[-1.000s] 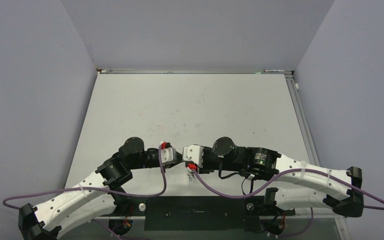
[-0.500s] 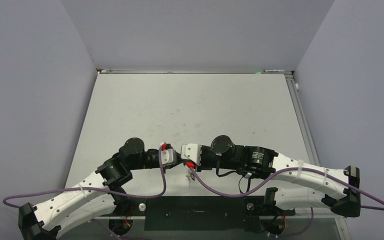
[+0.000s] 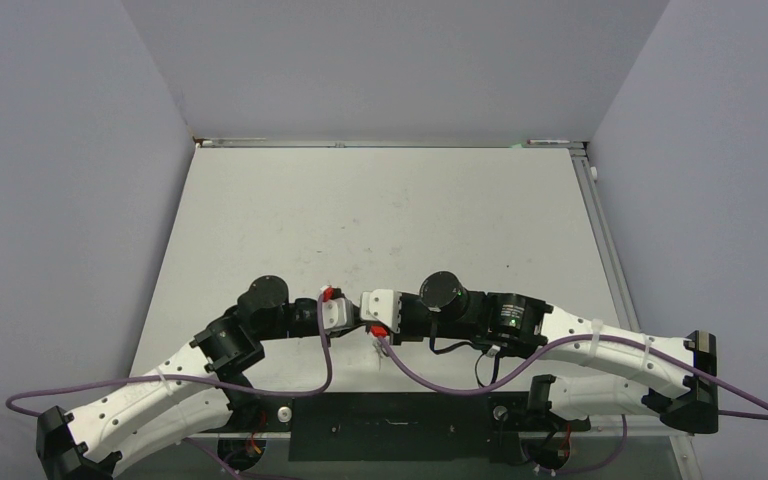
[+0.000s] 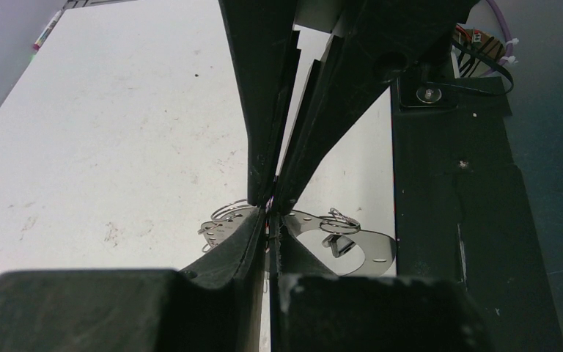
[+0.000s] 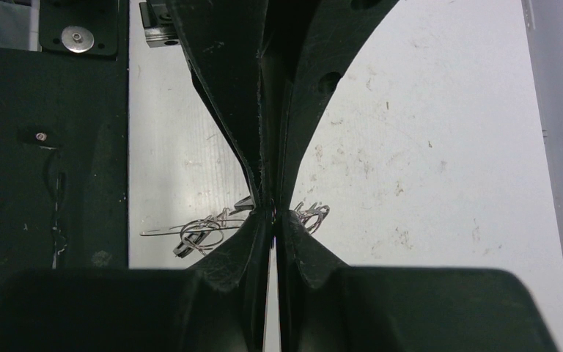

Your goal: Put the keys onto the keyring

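The keyring (image 4: 370, 246) is a flat silvery hoop with small holes and wire loops (image 4: 339, 220). It hangs between both grippers well above the table's near edge. One small dark key (image 4: 337, 247) hangs on a loop inside the hoop. My left gripper (image 4: 271, 220) is shut on the hoop's rim. My right gripper (image 5: 271, 214) meets it tip to tip and is shut at the same spot. In the right wrist view the hoop (image 5: 190, 231) shows edge-on, with the key (image 5: 183, 248) under it. From above the grippers (image 3: 360, 318) touch. Other keys are out of view.
The black base plate (image 4: 454, 198) with its bolts lies well below the hoop at the table's near edge. Purple cables (image 3: 325, 360) loop under both wrists. The white table (image 3: 380, 220) stretches away to grey walls behind.
The right arm has shifted slightly left toward the left gripper. The left arm has stayed put. The left gripper stays shut at the hoop, and the right has just shut there too.
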Controlling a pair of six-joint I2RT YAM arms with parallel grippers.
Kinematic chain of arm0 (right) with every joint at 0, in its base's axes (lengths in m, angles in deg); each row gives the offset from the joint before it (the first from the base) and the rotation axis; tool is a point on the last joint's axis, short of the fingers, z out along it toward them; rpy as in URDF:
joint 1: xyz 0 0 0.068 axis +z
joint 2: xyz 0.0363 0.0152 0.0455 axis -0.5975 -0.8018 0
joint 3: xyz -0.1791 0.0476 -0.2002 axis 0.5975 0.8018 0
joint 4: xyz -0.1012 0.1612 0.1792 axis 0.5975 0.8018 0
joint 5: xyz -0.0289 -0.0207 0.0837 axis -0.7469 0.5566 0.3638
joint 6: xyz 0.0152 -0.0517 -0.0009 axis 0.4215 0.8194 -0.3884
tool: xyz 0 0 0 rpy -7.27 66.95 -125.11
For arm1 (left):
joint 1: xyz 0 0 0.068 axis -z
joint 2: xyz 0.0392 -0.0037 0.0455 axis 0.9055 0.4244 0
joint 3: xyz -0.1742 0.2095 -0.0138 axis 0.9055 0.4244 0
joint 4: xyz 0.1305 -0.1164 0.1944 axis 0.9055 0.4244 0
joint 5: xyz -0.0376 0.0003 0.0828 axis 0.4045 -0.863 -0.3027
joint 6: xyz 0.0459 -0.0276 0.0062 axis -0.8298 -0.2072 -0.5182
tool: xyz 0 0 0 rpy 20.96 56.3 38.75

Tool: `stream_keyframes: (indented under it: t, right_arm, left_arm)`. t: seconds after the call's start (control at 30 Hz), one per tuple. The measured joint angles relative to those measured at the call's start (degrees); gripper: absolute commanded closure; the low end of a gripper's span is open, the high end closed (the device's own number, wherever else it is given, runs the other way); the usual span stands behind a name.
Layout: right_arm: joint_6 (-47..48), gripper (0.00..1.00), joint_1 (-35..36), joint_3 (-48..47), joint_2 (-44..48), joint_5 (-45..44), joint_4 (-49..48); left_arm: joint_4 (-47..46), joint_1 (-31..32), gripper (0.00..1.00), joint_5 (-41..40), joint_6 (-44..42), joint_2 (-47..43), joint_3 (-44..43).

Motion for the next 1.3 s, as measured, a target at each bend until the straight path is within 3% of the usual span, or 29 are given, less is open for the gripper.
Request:
stream_keyframes:
  t: [0.13, 0.3, 0.4, 0.9, 1.13, 1.3]
  right_arm:
    - [0.3, 0.95, -0.3, 0.4, 0.0, 1.0, -0.5]
    - [0.9, 0.95, -0.4, 1.2, 0.5, 1.7, -1.7]
    - [0.9, 0.95, -0.6, 4.0, 2.5, 2.0, -4.2]
    - [-5.0, 0.95, -0.7, 18.5, 17.0, 2.7, -29.2]
    - [-14.0, 0.95, -1.0, 32.8, 19.7, 2.9, -54.1]
    - [-20.4, 0.95, -1.8, 38.0, 16.7, 3.2, -70.7]
  left_arm:
    - [0.8, 0.0, 0.99, 0.0, 0.0, -0.4, 0.0]
    - [1.0, 0.0, 0.61, -0.4, -0.1, -1.2, 0.0]
    - [0.3, 0.0, 0.51, -0.5, 0.0, -2.5, 0.0]
    - [-4.2, -1.2, 0.54, 0.2, 1.8, -6.9, 0.4]
    - [-9.4, -2.6, 0.44, 4.6, 4.0, -10.1, 2.3]
    - [-11.5, -2.8, 0.46, 7.4, 5.5, -9.9, 3.1]
